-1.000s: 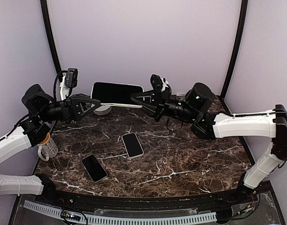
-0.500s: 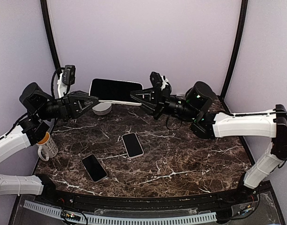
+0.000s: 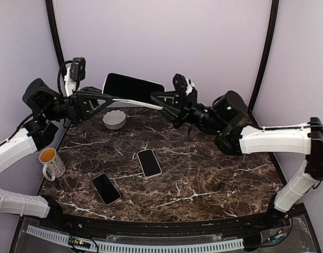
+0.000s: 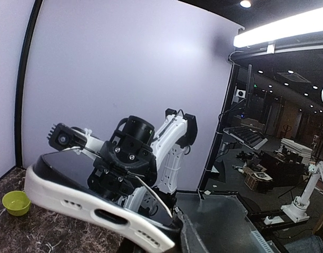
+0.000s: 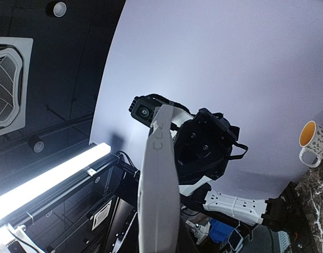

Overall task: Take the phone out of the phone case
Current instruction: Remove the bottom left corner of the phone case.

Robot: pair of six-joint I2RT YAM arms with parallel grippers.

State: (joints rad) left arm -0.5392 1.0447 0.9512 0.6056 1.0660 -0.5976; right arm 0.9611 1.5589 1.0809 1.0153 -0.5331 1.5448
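Observation:
The phone [image 3: 130, 86], black screen facing the camera, sits in a white phone case [image 3: 136, 102] and hangs in the air over the back of the table, tilted down to the right. My left gripper [image 3: 101, 99] is shut on the case's left end. My right gripper [image 3: 157, 98] is shut on its right end. In the left wrist view the white phone case [image 4: 93, 208] crosses the lower frame, a thin lip of it lifted near the far gripper. The right wrist view shows the phone case [image 5: 160, 184] edge-on between my fingers.
A small bowl [image 3: 114, 119] stands under the lifted phone. A mug [image 3: 52, 164] with an orange inside sits at the left edge. Two other phones lie flat mid-table, one white-rimmed [image 3: 149, 162] and one dark [image 3: 106, 188]. Purple walls close the back.
Both arms have raised the cased phone up and off the bowl, which now shows in full. The left gripper's end rose more, tilting the phone.

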